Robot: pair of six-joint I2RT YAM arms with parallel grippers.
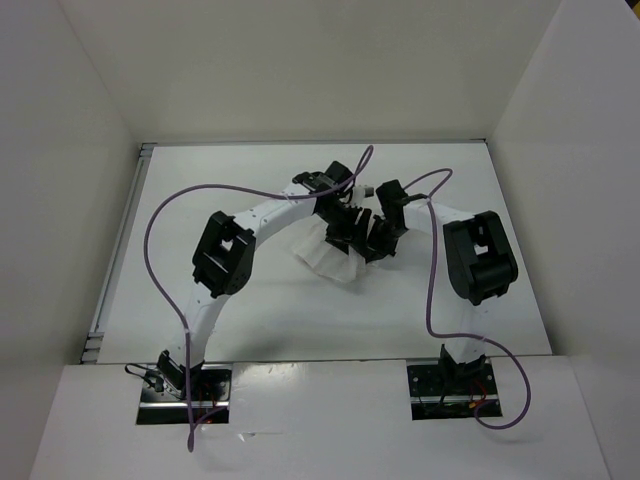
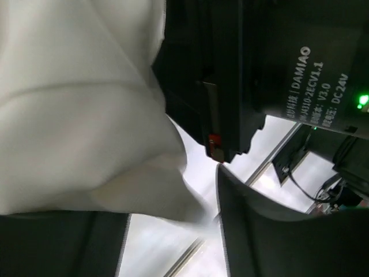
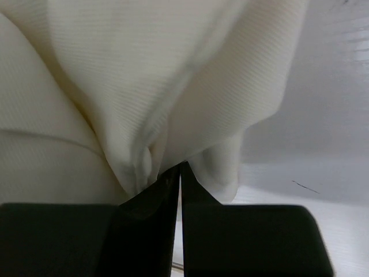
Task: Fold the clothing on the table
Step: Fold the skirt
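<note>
The clothing (image 1: 322, 257) is a small white bundle bunched at the middle of the table (image 1: 250, 310), under the two wrists. My left gripper (image 1: 345, 232) hangs over it and is open. In the left wrist view a white fold of the clothing (image 2: 75, 115) droops between the spread fingers (image 2: 271, 236) without being pinched. My right gripper (image 1: 380, 240) sits close beside the left one. In the right wrist view its gripper (image 3: 180, 168) is shut on a gathered ridge of the clothing (image 3: 144, 86), which hangs in soft folds above the tips.
The right arm's black motor housing (image 2: 277, 69) fills the left wrist view's upper right, very close to the left gripper. Purple cables (image 1: 160, 215) loop over both arms. A metal rim (image 1: 120, 250) runs along the table's left edge, and white walls enclose it.
</note>
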